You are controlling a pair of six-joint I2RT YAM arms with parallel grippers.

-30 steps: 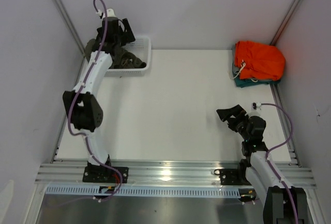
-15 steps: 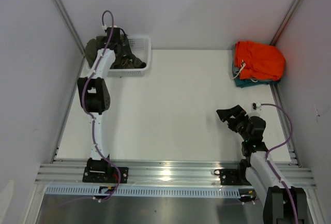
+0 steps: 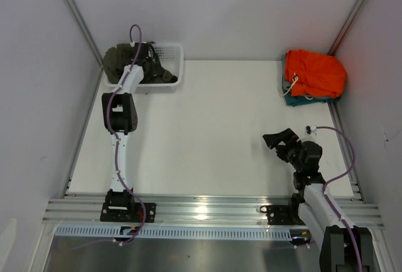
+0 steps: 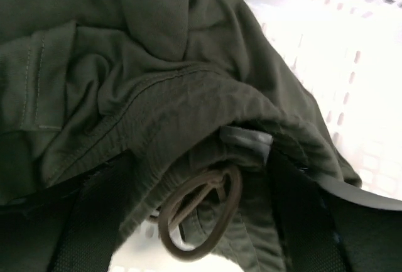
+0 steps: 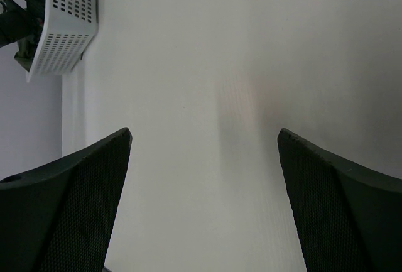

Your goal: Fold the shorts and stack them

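The olive-green shorts (image 3: 119, 60) lie crumpled in a white basket (image 3: 174, 65) at the table's far left. My left gripper (image 3: 146, 56) reaches down into the basket onto them. In the left wrist view the shorts (image 4: 157, 77) fill the frame and the drawstring loop (image 4: 202, 212) hangs between my left gripper's (image 4: 195, 222) spread jaws, which have cloth between them and are not closed on it. My right gripper (image 3: 281, 141) is open and empty above the bare table at the right (image 5: 204, 159).
Folded orange shorts (image 3: 316, 72) lie on a teal garment (image 3: 294, 100) at the far right corner. The basket's white mesh wall (image 4: 352, 65) stands right of the cloth and also shows far left in the right wrist view (image 5: 66, 21). Grey walls enclose the table.
My left arm has drawn its elbow in and lowered the gripper deeper into the basket onto the olive shorts. The right arm has not moved.
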